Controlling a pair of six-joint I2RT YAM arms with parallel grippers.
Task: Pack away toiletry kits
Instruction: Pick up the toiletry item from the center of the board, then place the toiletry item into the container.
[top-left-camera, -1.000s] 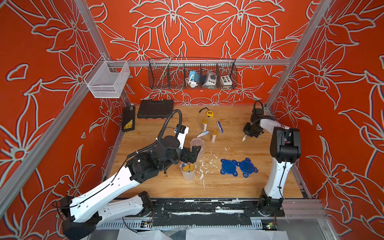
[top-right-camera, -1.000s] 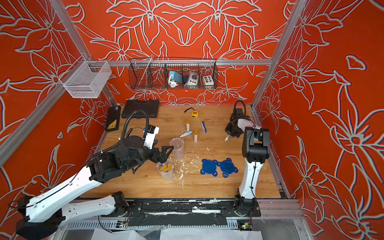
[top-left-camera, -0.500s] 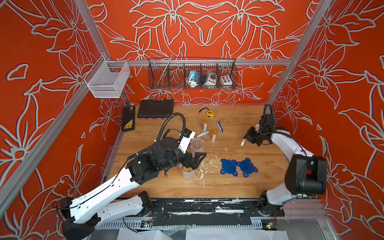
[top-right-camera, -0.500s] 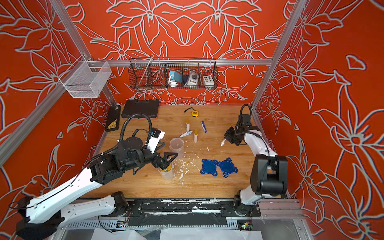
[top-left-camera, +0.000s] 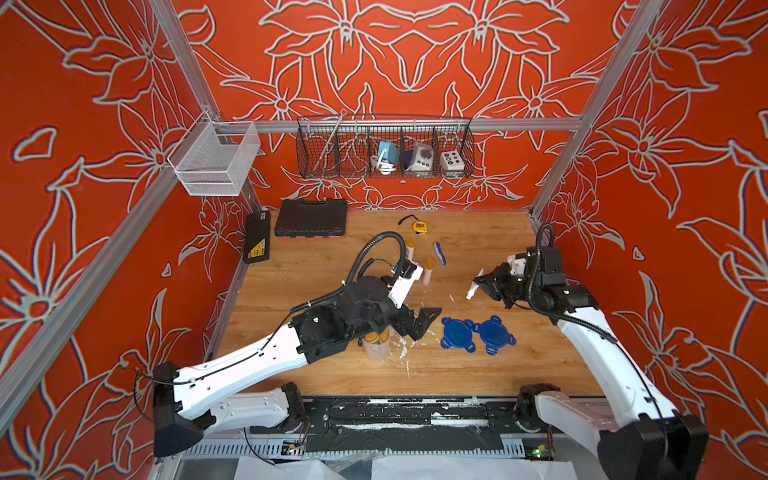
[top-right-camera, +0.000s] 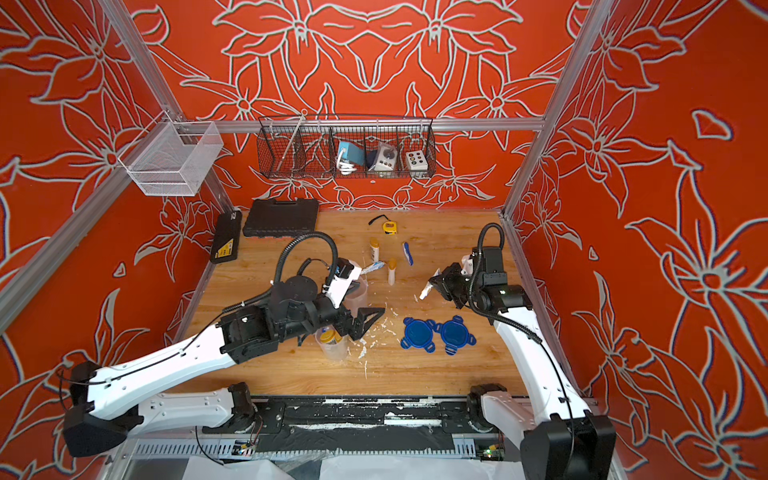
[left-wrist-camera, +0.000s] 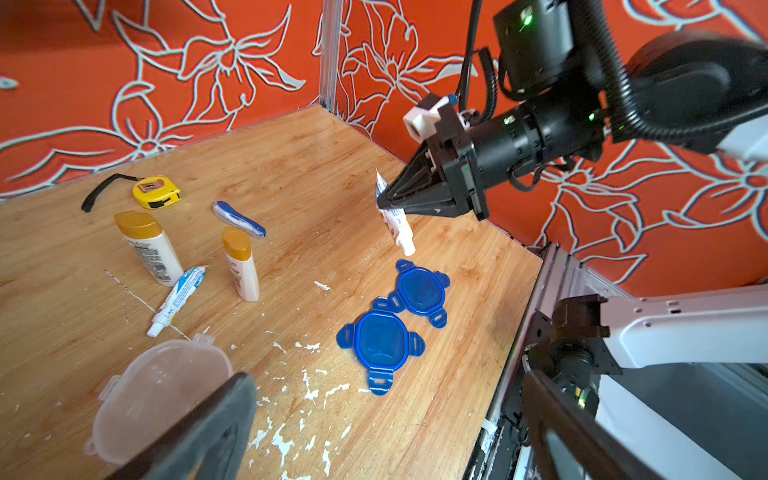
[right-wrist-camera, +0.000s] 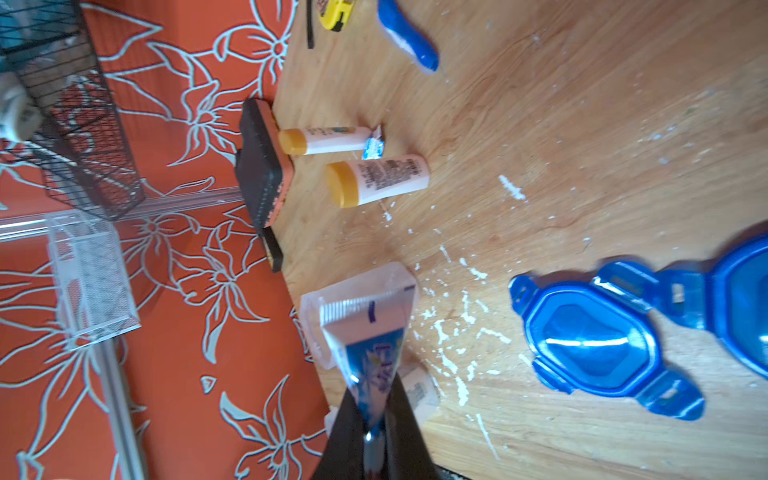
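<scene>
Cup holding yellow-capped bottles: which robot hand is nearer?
Left. The left hand hangs open close by the cup; the right hand, shut on a toothpaste tube, is much farther off.

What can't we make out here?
Nearer clear plastic cup: contents partly under the left arm, both top views.
Farther clear plastic cup: mostly behind that arm's wrist, top views.
Small white-blue toothpaste tube in the right gripper: print blurred, right wrist view.

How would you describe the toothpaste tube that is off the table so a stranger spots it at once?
Start at the wooden table, then find the robot's right arm. Its tool is shut on a white toothpaste tube, hanging cap down above the boards. The other tube lies flat by the yellow-capped bottles; only this one is in the air.
</scene>
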